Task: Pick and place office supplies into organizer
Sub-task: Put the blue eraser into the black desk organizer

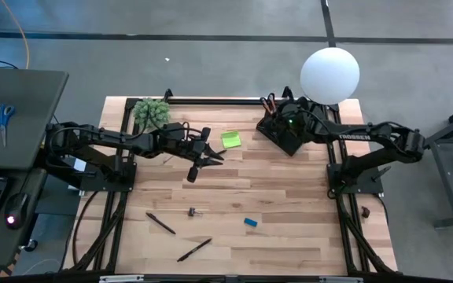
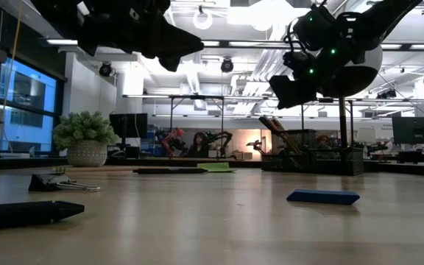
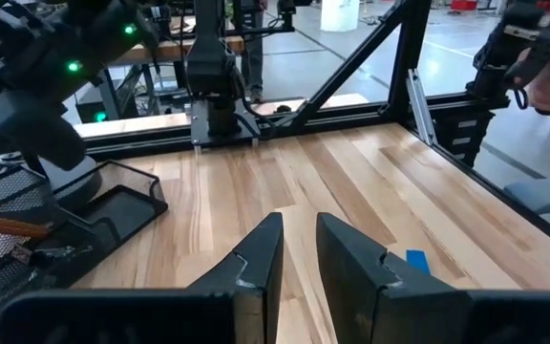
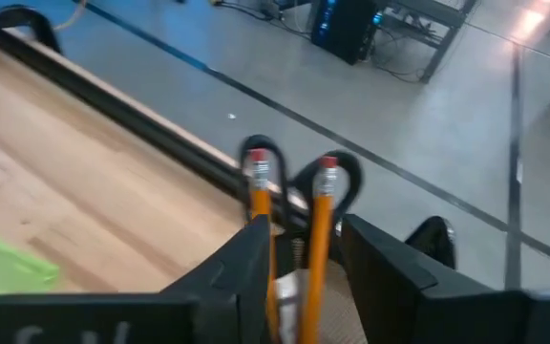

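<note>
The black mesh organizer [image 1: 280,132] stands at the far right by the lamp. My right gripper [image 4: 304,225] hovers over it, open, with two orange pencils [image 4: 323,215] standing upright between its fingers, erasers up. Black scissor handles [image 4: 344,174] rise behind them. My left gripper [image 3: 299,253] hangs above the table's middle [image 1: 211,153], nearly closed, with nothing between its fingers. On the table lie a lime-green sticky pad [image 1: 230,139], three black pens [image 1: 161,223] [image 1: 194,250], a small dark clip [image 1: 193,211] and a blue piece [image 1: 250,222]. My right gripper's fingers stand apart on either side of the two pencils. One pencil [image 4: 258,205] runs right beside a finger [image 4: 242,253]; whether they touch, I cannot tell. The pencils' lower ends are hidden behind the gripper.
A white globe lamp [image 1: 330,75] stands just behind the organizer. A green potted plant [image 1: 152,112] sits at the far left corner. A black frame rail [image 1: 211,101] runs along the table's far edge. Bare wood lies between the pad and the two nearer pens.
</note>
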